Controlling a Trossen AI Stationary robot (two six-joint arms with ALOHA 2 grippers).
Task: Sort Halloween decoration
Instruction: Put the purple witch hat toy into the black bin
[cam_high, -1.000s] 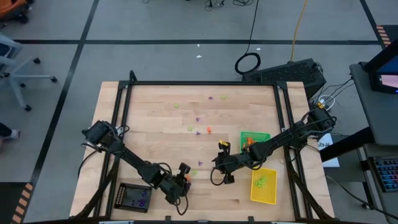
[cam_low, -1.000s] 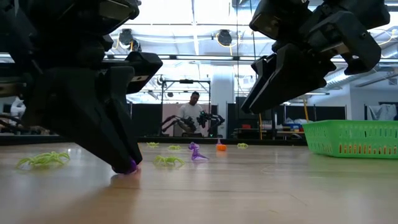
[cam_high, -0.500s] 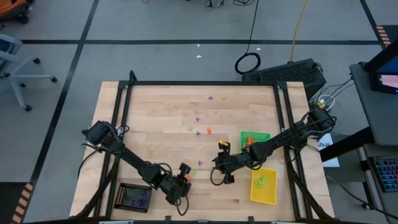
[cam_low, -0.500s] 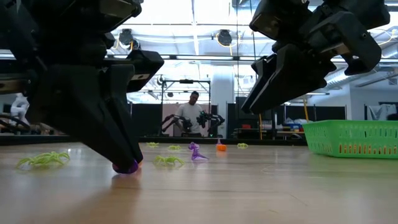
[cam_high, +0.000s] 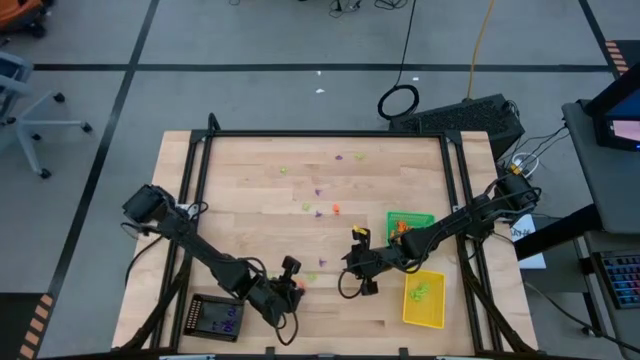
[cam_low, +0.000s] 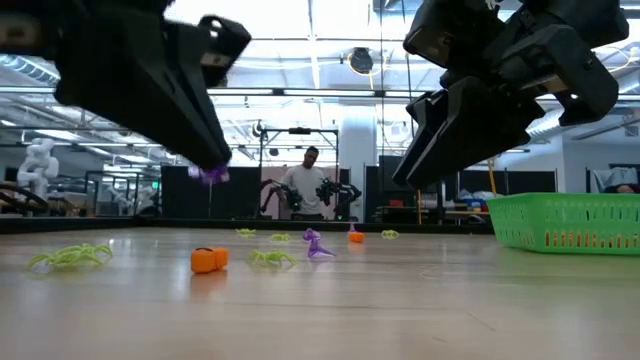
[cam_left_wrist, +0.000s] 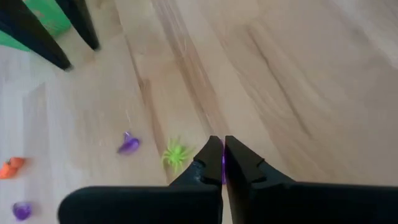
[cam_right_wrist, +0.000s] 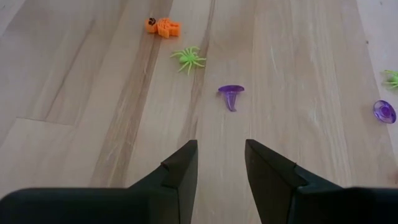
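The left gripper (cam_low: 212, 172) hangs above the table (cam_high: 250, 200) near the black tray (cam_high: 215, 318), its fingers pressed together on a small purple trinket (cam_low: 212, 176), too small to make out its shape. An orange trinket (cam_low: 208, 259) lies on the wood just below it, with a green spider (cam_low: 70, 256) off to one side. The right gripper (cam_right_wrist: 221, 163) waits near the green tray (cam_high: 408, 222), above the bare wood left of the yellow tray (cam_high: 423, 299), its fingers spread and empty. More trinkets lie scattered farther from the black tray.
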